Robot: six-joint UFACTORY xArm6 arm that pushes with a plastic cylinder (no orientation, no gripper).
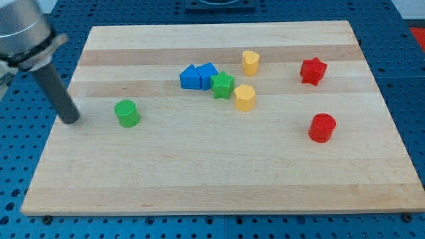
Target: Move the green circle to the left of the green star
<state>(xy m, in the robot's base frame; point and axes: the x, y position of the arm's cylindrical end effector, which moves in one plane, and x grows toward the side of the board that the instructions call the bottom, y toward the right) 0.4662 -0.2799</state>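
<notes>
And here we are with my tip (70, 120) planted on the wooden board (199, 179) near its left edge. There's no pincer on this arm, so nothing opens or closes and nothing is held; it's just a bare dark rod touching the wood.

Just to the tip's right, at about the same height in the view, we find the green circle (126, 113), a short cylinder standing upright with a clear gap between it and the rod.

Moving further right and a little toward the view's top, we reach the cluster in the middle of the board. Two blue blocks (198, 76) sit pressed together, their exact shapes hard to call, and the green star (223, 85) is tucked against their right side. So the green circle sits well apart from the star, off to its left and lower.

Beside the star's lower right is a yellow block (244, 97), with another yellow block (250, 62) above.

Out on the right, we see the red star (313, 70) and, below it, the red circle (322, 127).
</notes>
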